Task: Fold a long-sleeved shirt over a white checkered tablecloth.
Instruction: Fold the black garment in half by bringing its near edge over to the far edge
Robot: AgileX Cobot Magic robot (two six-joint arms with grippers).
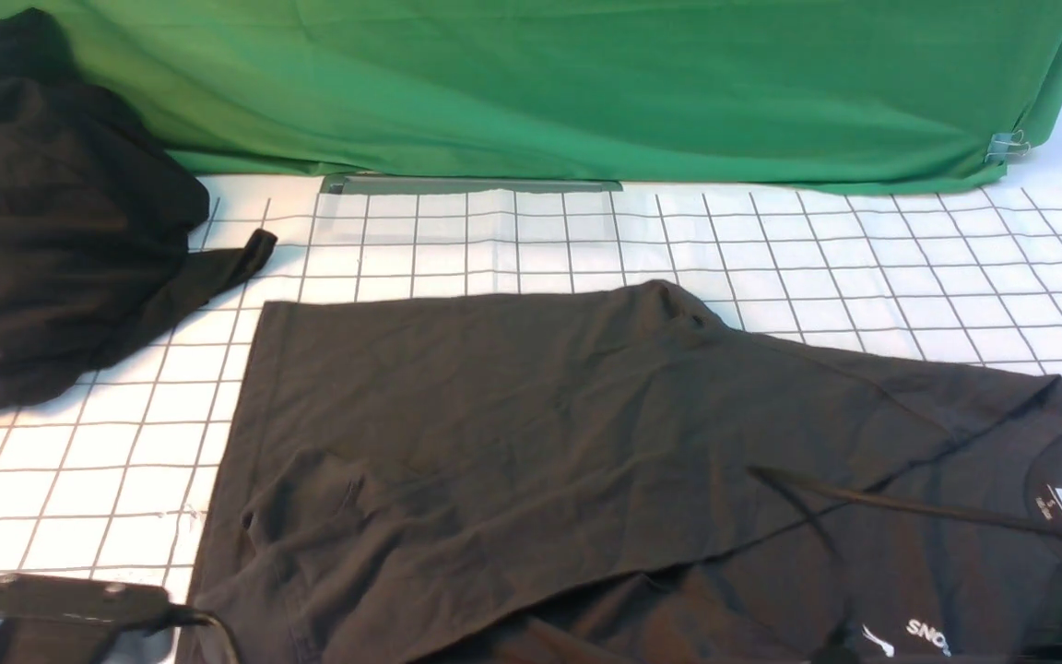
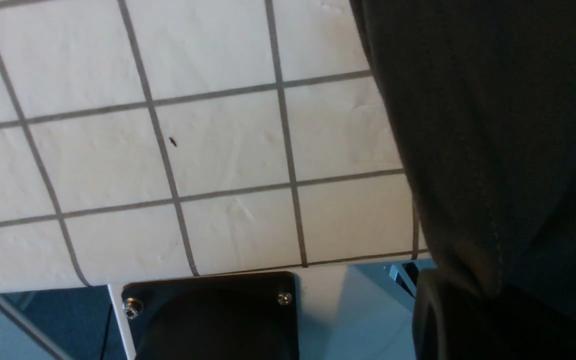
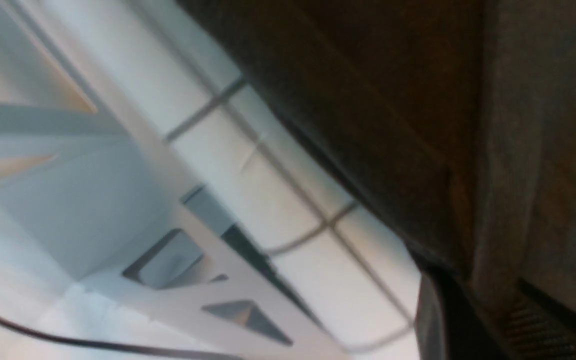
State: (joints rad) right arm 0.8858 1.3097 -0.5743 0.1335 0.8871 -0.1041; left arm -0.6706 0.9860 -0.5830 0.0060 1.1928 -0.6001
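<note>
A plain green fabric (image 1: 586, 83) fills the top of the frame. Below it the white checkered tablecloth (image 1: 457, 240) covers the bench. The long-sleeved shirt (image 1: 531, 433) sprawls across the centre and lower right, its long axis running left to right, with the hem at lower left and the collar at far right. A black cloth heap (image 1: 52, 212) sits apart at upper left.

The left gripper (image 2: 468, 300), at the lower left corner, is clenched on the shirt's hem edge. The right gripper (image 3: 483, 310), at the lower right near the collar end, appears clamped on a fold of the shirt, though that view is blurred. Each arm is nearer its own end, so the next fold likely carries the near edge away towards the green fabric.

A white logo (image 1: 918, 634) and neck label (image 1: 1061, 503) mark the collar end. No container is in view.
</note>
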